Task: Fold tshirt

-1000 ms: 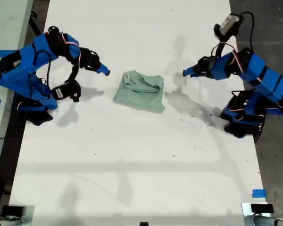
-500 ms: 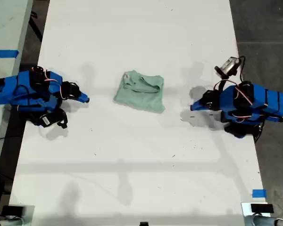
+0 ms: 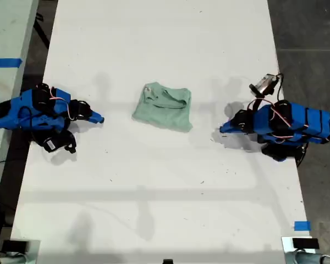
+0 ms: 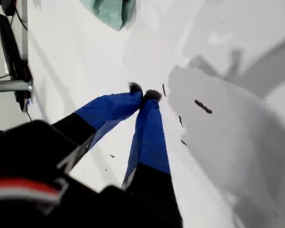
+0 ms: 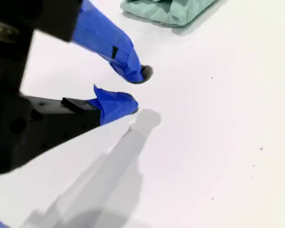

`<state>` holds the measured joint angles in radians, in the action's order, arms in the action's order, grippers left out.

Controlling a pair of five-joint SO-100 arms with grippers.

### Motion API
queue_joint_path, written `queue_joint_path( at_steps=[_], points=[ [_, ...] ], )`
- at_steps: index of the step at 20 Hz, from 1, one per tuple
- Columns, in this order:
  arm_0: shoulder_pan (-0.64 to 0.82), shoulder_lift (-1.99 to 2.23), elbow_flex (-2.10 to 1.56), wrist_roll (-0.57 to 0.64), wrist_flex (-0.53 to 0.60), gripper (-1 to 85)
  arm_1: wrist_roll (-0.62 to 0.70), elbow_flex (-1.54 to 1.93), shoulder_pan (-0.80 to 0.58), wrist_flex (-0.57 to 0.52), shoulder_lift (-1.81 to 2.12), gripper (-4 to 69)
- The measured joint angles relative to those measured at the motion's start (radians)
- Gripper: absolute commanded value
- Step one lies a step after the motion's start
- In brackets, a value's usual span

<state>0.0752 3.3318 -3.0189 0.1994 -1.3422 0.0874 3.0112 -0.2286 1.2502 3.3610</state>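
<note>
The pale mint-green cloth tshirt (image 3: 164, 107) lies on the white counter (image 3: 154, 192) as a compact folded bundle. It sits well ahead of the fingertips of both arms, roughly between them, and touches neither. My first gripper (image 4: 143, 92) has its blue fingers clenched tip to tip on nothing, low over the counter, with a few dark specks just beside the tips. My second gripper (image 5: 138, 89) has its fingers slightly parted and released, also grasping nothing. The fold looks essentially finished, so I judge the step in hand to be parking the arms. To do that well, draw each arm straight back from the cloth with the fingers lifted off the counter, so nothing snags the nearest edge or tugs the layers open.
</note>
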Motion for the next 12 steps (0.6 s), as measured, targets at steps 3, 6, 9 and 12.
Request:
queue_joint_path(
  at_steps=[3, 6, 9, 12],
  points=[
    [-0.020, 0.000, 0.000, -0.002, 0.000, 6.4, 0.411, 0.000, 0.002, 0.000, -0.002, 1.0],
    [-0.020, 0.000, 0.000, -0.002, 0.000, 6.6, 0.483, 0.000, 0.003, 0.000, -0.002, 1.0],
    [-0.020, 0.000, 0.000, -0.002, 0.000, 6.6, 0.491, 0.000, 0.003, 0.000, -0.002, 1.0],
    [-0.020, 0.000, 0.000, -0.002, 0.000, 6.6, 0.491, 0.000, 0.003, 0.000, -0.002, 1.0]
  ],
)
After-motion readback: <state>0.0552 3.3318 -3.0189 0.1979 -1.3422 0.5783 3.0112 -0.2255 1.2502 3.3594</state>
